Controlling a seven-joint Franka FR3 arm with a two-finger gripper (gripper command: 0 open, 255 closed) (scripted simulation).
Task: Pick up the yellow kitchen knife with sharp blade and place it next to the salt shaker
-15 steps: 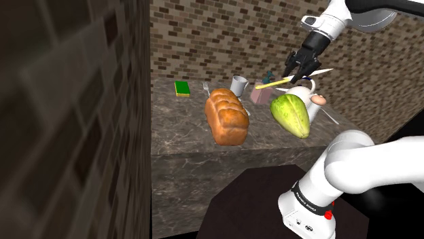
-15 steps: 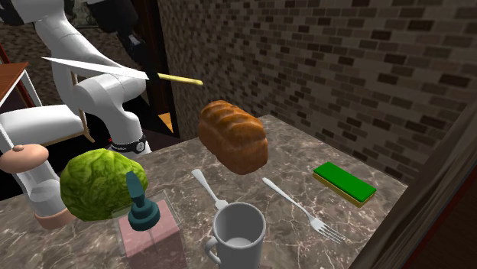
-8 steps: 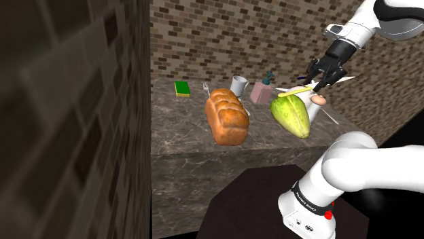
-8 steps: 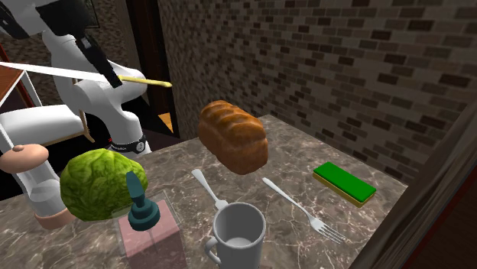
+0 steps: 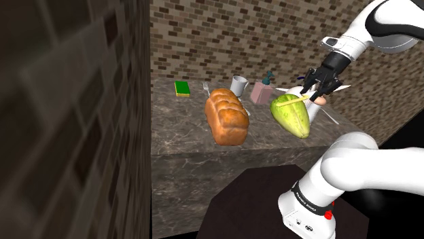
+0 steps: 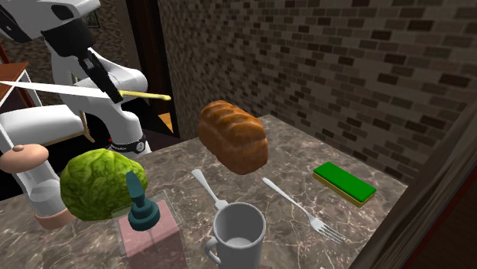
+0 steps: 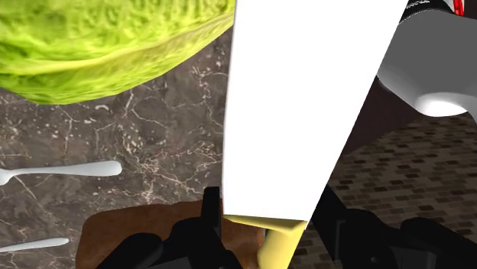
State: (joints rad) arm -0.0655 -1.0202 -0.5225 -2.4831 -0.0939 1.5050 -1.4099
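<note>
Knife [image 5: 296,99] [image 6: 61,89] [image 7: 306,107]: yellow handle, plain white blade. It is off the counter [image 5: 177,129] [image 6: 298,164] [image 7: 168,122], in the air and roughly level, above the counter end nearest the stand.

Gripper [image 5: 318,86] [image 6: 113,93] [image 7: 267,229]: jaws are closed on the knife where handle meets blade, one black finger on each side. In my wrist view the blade runs straight out from between them.

In the shoulder view the handle points to that view's left, over the green lumpy vegetable [image 5: 292,115] [image 6: 99,183] [image 7: 99,46]. The blade points the other way.

Salt shaker [image 5: 317,100] [image 6: 23,158]: white body, tan knob top. It stands on the counter just beside the vegetable, below the gripper. The knife does not touch it.

A white utensil handle [image 7: 61,170] lies on the marble near the vegetable.

Further along the counter:
- Bread loaf [image 5: 226,117] [image 6: 233,137], mid-counter.
- Pink soap dispenser [image 5: 261,92] [image 6: 149,229] with a teal pump.
- Grey mug [image 5: 238,85] [image 6: 238,233], near the dispenser.
- Spoon [image 6: 208,187] and fork [image 6: 302,206], lying between the loaf and the mug.
- Green sponge [image 5: 182,88] [image 6: 344,183], at the far corner by the brick wall.
</note>
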